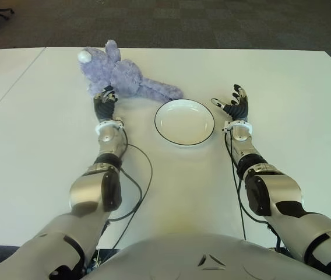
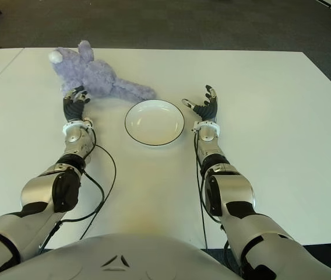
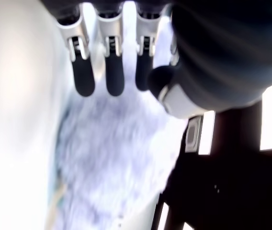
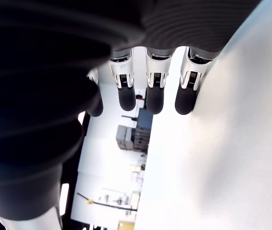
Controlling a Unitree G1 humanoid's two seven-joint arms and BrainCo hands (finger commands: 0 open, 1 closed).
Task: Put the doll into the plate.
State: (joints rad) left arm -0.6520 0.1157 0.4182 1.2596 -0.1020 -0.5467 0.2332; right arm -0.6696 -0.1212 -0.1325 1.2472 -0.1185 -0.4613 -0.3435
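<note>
- The doll (image 1: 119, 74), a purple plush animal, lay on the white surface (image 1: 282, 87) at about 10 o'clock from the plate (image 1: 185, 122), its head toward the far left and one limb stretching out close to the plate's far rim.
- The plate was white with a dark rim, it held nothing, and it sat between the two hands.
- The left hand (image 1: 105, 102) was at the doll's near edge, at about 9 o'clock from the plate. Its fingers (image 3: 84, 72) were extended and only loosely parted, with the fur right in front of the tips. It gripped nothing, and whether the tips touched the fur could not be told.
- The right hand (image 1: 233, 103) was just beside the plate at 3 o'clock, palm turned inward, fingers spread and gently bent, holding nothing.
</note>
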